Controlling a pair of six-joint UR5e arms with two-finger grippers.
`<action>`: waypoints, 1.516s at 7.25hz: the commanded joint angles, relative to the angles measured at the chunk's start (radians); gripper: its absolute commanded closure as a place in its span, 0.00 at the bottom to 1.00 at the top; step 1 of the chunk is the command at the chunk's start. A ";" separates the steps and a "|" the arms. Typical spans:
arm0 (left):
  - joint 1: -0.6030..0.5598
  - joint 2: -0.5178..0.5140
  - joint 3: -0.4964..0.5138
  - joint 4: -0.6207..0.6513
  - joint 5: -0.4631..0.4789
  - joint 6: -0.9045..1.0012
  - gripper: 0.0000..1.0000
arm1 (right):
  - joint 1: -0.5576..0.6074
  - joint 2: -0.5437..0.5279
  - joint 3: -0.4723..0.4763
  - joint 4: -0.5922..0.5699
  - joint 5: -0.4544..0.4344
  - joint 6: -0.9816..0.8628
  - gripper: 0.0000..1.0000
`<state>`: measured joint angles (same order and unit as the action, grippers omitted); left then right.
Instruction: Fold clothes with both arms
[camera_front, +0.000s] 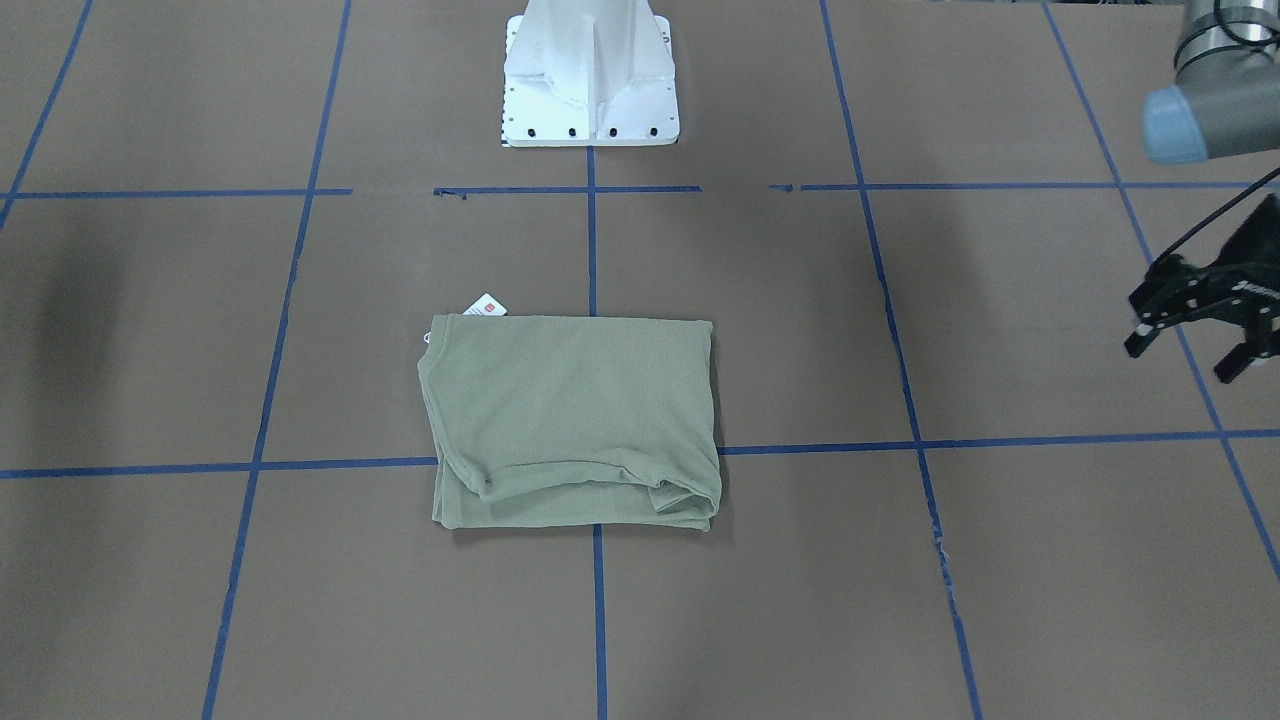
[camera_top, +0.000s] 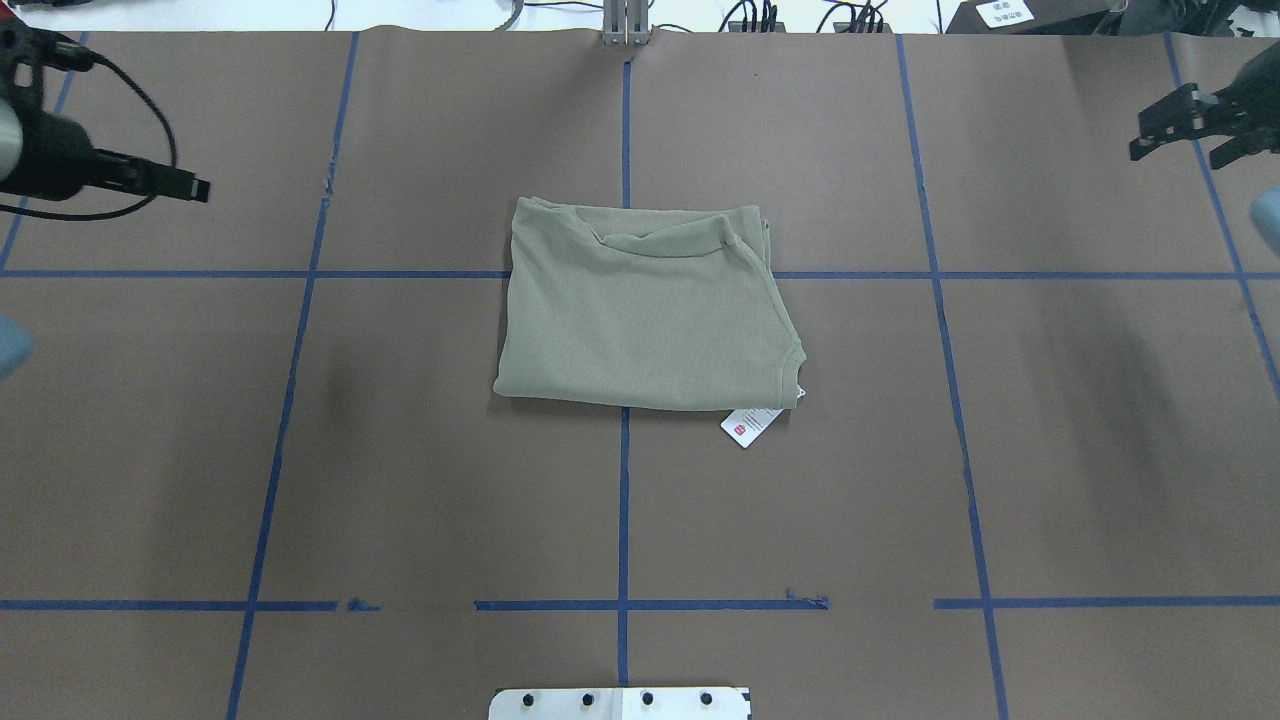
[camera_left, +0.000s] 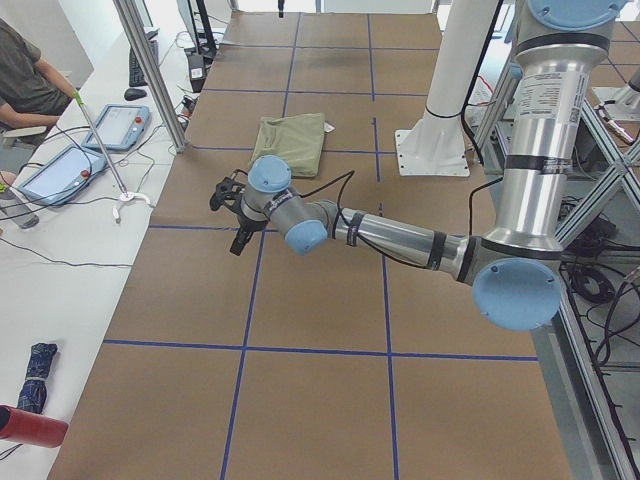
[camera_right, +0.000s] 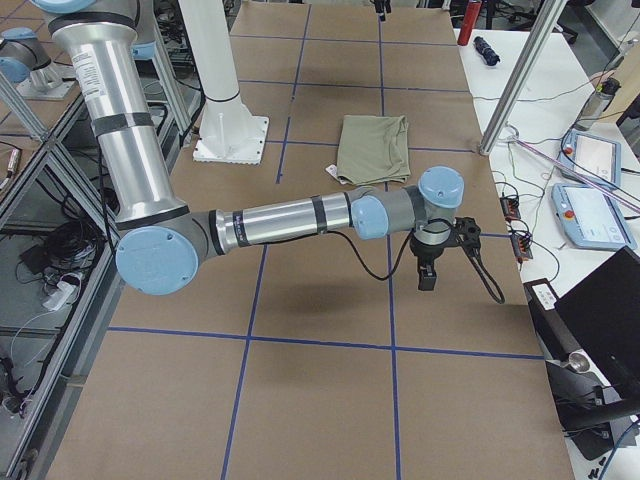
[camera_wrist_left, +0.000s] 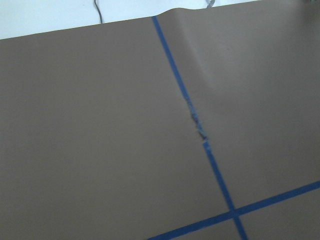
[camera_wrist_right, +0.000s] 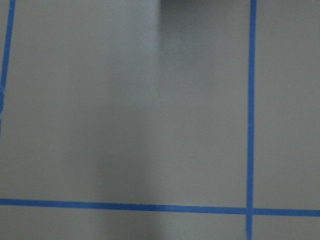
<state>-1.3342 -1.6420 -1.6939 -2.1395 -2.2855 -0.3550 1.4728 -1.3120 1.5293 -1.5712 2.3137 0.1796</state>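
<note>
One sage-green shirt (camera_top: 645, 320) lies folded at the centre of the brown, blue-taped table (camera_top: 1000, 450). Left gripper (camera_front: 1179, 361) and right gripper (camera_top: 1178, 155) hang well aside, jaws spread. Its one white hang tag (camera_top: 752, 425) bears a red mark; the print is unreadable.

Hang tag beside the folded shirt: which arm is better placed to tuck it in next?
Probably the right. The hang tag sticks out at the corner of the green shirt on the robot's right side, toward the right gripper; the left gripper would need to reach across the shirt.
</note>
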 joint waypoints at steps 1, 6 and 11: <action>-0.178 0.041 -0.027 0.325 -0.065 0.375 0.00 | 0.064 -0.054 0.081 -0.189 0.000 -0.159 0.00; -0.209 0.064 -0.099 0.478 -0.040 0.481 0.00 | 0.063 -0.190 0.141 -0.185 -0.016 -0.150 0.00; -0.209 0.097 -0.087 0.477 -0.106 0.403 0.00 | 0.061 -0.199 0.138 -0.181 -0.005 -0.160 0.00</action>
<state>-1.5435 -1.5702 -1.7897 -1.6597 -2.3719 0.0551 1.5341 -1.5107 1.6673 -1.7524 2.3052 0.0207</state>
